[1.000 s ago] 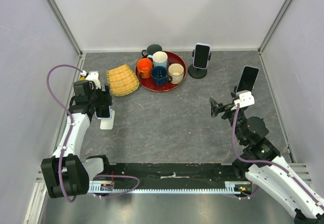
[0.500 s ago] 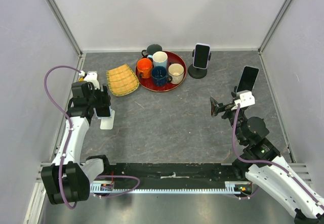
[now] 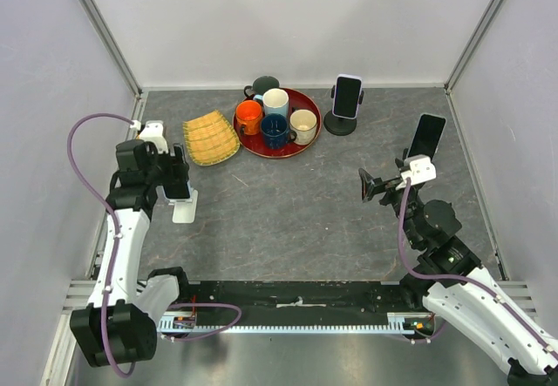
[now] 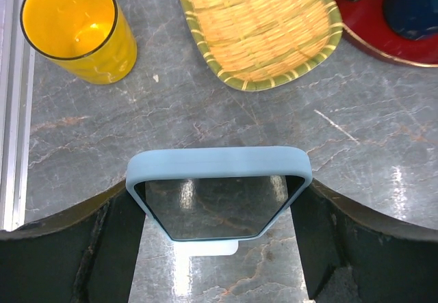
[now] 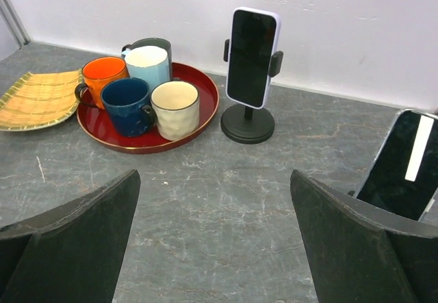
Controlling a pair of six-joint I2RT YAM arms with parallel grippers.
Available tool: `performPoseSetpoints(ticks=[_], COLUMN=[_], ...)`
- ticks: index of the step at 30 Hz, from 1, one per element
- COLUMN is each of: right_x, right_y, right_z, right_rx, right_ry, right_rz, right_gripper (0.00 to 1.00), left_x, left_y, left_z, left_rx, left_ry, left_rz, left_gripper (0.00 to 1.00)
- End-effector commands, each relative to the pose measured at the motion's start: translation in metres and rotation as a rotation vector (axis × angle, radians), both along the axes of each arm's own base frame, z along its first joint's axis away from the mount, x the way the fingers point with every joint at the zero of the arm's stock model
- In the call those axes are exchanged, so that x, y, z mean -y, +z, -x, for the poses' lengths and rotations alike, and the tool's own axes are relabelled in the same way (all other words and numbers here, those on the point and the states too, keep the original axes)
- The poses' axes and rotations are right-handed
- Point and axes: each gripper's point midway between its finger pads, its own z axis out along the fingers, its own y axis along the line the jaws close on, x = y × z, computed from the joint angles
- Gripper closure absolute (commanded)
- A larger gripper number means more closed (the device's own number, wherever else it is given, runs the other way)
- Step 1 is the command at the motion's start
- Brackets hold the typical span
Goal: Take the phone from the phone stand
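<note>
Over at nine o'clock on the grey stone-look table, the phone in its pale blue case point(image 4: 219, 207) is being lifted off a small white stand point(image 3: 184, 213), top edge pointing up at the left wrist camera. The left gripper point(image 4: 219, 195) straddles it, one black finger on each long side, pinching the case with no gap showing. The phone's long axis runs up toward the wrist, so the lift looks like a straight pull along it, out of the cradle. The right gripper point(image 3: 373, 186) hangs spread wide at three o'clock, well apart; this looks like the left arm's job.
</note>
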Motion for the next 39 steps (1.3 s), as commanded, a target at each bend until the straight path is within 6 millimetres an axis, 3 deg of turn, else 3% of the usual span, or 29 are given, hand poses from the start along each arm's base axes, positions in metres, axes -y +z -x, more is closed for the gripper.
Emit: performPoseSetpoints(ticks=[1, 6, 7, 9, 13, 22, 26, 27, 29, 30, 34, 37, 39], right_x=[-0.016, -0.051, -0.055, -0.067, -0.088, -0.138, -0.161, -0.17, -0.191, -0.202, -0.233, -0.247, -0.253], right_y=[0.008, -0.002, 0.001, -0.011, -0.008, -0.005, -0.021, -0.037, -0.032, -0.04, -0.044, -0.038, -0.039], right_z=[0.001, 0.005, 0.004, 0.004, 0.006, 0.008, -0.001, -0.005, 0.002, -0.002, 0.007, 0.008, 0.008], right_rx=[-0.001, -0.085, -0.09, -0.157, -0.198, -0.284, -0.405, -0.474, -0.523, -0.576, -0.618, -0.58, -0.58], right_ry=[0.07, 0.237, 0.252, 0.297, 0.393, 0.605, 0.641, 0.647, 0.759, 0.784, 0.862, 0.849, 0.852], right_rz=[-0.031, -0.026, -0.029, -0.01, -0.017, -0.085, -0.163, -0.168, -0.191, -0.205, -0.217, -0.202, -0.196], right_gripper=[0.02, 0.02, 0.02, 0.02, 0.02, 0.02, 0.02, 0.02, 0.02, 0.02, 0.02, 0.02, 0.02], left_x=[0.014, 0.031, 0.036, 0.044, 0.07, 0.106, 0.125, 0.13, 0.143, 0.151, 0.175, 0.196, 0.211], left_y=[0.062, 0.085, 0.087, 0.093, 0.103, 0.123, 0.117, 0.116, 0.108, 0.105, 0.069, 0.048, 0.046], left_z=[-0.005, 0.005, 0.006, 0.009, 0.015, 0.023, 0.025, 0.025, 0.024, 0.024, 0.021, 0.02, 0.02], left_rx=[0.155, 0.18, 0.177, 0.162, 0.128, 0.076, 0.039, 0.026, 0.004, -0.015, -0.104, -0.175, -0.191], left_ry=[-0.043, -0.069, -0.081, -0.083, -0.144, -0.188, -0.23, -0.229, -0.251, -0.251, -0.22, -0.219, -0.238], left_rz=[0.053, 0.161, 0.186, 0.252, 0.412, 0.706, 0.789, 0.809, 0.834, 0.854, 0.869, 0.899, 0.925], left_gripper=[0.82, 0.98, 0.98, 0.98, 0.98, 0.98, 0.98, 0.98, 0.98, 0.98, 0.98, 0.98, 0.98])
